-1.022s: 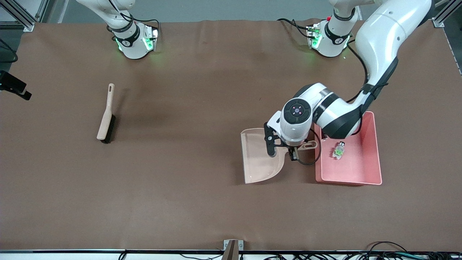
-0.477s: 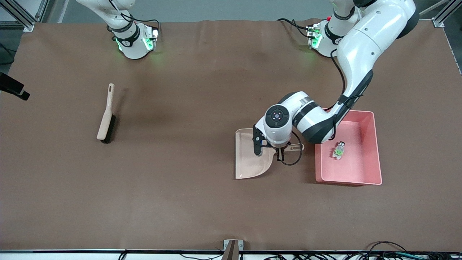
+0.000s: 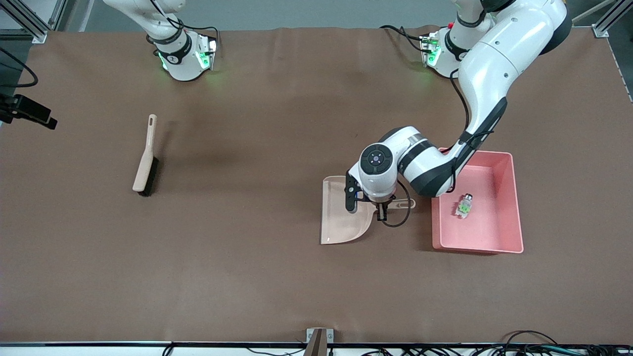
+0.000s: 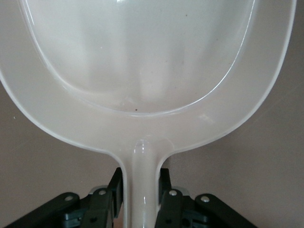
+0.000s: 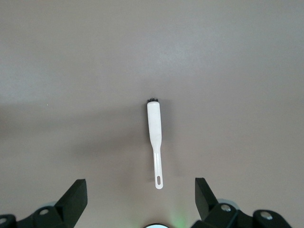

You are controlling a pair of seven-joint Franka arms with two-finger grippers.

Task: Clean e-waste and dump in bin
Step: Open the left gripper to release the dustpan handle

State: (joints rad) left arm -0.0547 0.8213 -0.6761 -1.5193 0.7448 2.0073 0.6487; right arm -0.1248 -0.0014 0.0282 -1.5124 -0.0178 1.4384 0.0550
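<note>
A whitish-grey piece of e-waste with a green part lies inside the pink bin. Beside the bin, toward the right arm's end, is the beige dustpan. My left gripper is shut on its handle. In the left wrist view the pan holds nothing, and the black fingers press both sides of the handle. Whether the pan rests on the table or hangs just above it, I cannot tell. High over the table, my right gripper is open and empty, looking down on the brush.
The beige brush with dark bristles lies on the brown table cover toward the right arm's end. The left arm's forearm crosses above the bin's corner nearest the dustpan. Cables run along the table's front edge.
The left arm has carried the dustpan away from the bin's wall, toward the right arm's end. The e-waste piece and the brush have not moved.
</note>
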